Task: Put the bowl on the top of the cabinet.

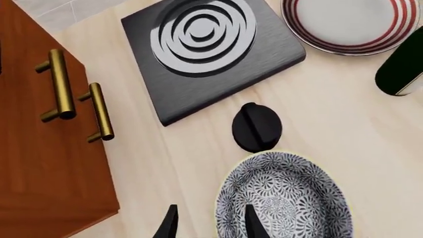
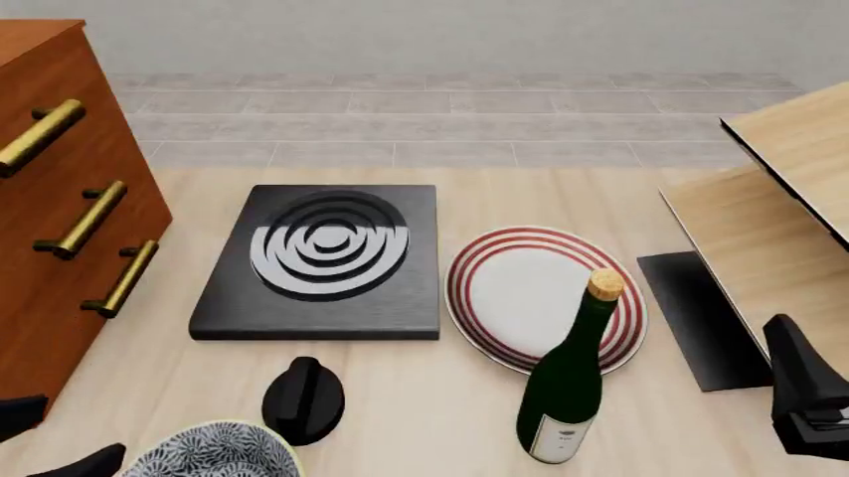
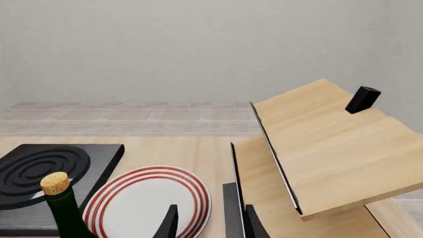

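Observation:
The bowl (image 1: 284,198), black-and-white patterned with a thin yellow rim, sits on the table near the front edge and is cut off at the bottom of the front view (image 2: 219,452). The reddish-brown cabinet (image 2: 67,248) with brass bar handles (image 1: 59,84) stands to its left. My left gripper (image 1: 210,225) is open, low over the bowl's cabinet-side rim. One finger (image 1: 254,223) is over the bowl's inside and the other is outside it. I cannot tell whether they touch it. My right gripper (image 3: 210,225) is open and empty, far to the right (image 2: 806,397).
A black slab with a silver spiral (image 2: 325,260) lies behind the bowl, and a black knob (image 2: 304,399) lies between them. A white plate with red rings (image 2: 544,296) and a green corked bottle (image 2: 568,383) stand mid-table. Pale wooden furniture (image 2: 776,214) fills the right side.

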You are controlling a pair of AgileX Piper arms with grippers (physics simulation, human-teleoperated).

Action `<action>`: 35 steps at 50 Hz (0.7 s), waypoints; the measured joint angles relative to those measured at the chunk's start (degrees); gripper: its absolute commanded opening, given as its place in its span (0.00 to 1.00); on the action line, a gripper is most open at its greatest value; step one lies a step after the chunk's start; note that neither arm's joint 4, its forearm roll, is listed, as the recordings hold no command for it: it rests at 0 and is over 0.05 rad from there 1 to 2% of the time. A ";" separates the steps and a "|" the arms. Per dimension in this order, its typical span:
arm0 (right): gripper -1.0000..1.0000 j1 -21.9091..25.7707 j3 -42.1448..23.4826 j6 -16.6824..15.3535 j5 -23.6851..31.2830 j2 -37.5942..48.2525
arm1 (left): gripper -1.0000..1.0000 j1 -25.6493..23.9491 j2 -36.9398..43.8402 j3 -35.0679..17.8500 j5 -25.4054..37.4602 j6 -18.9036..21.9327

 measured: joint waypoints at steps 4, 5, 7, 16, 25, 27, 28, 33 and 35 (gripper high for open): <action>1.00 0.00 0.00 0.00 0.00 0.00 | 1.00 -0.33 0.31 0.31 -0.16 0.15; 1.00 0.00 0.00 0.00 0.00 0.00 | 1.00 -0.41 0.40 0.40 -0.20 0.17; 1.00 0.00 0.00 0.00 0.00 0.00 | 1.00 -0.75 0.63 0.61 -0.24 0.06; 1.00 0.00 0.00 0.00 0.00 0.00 | 1.00 -1.34 1.43 1.60 -0.77 0.30; 1.00 0.00 0.00 0.00 0.00 0.00 | 1.00 -1.58 1.56 2.89 -1.03 0.93; 1.00 0.00 0.00 0.00 0.00 0.00 | 1.00 -1.63 1.52 3.21 -1.10 1.15; 1.00 0.00 0.00 0.00 0.00 0.00 | 1.00 -1.65 1.52 3.37 -1.15 1.27; 1.00 0.00 0.00 0.00 0.00 0.00 | 1.00 -1.73 1.52 4.16 -1.36 1.80; 1.00 0.00 0.00 0.00 0.00 0.00 | 1.00 -1.76 1.52 4.45 -1.46 1.99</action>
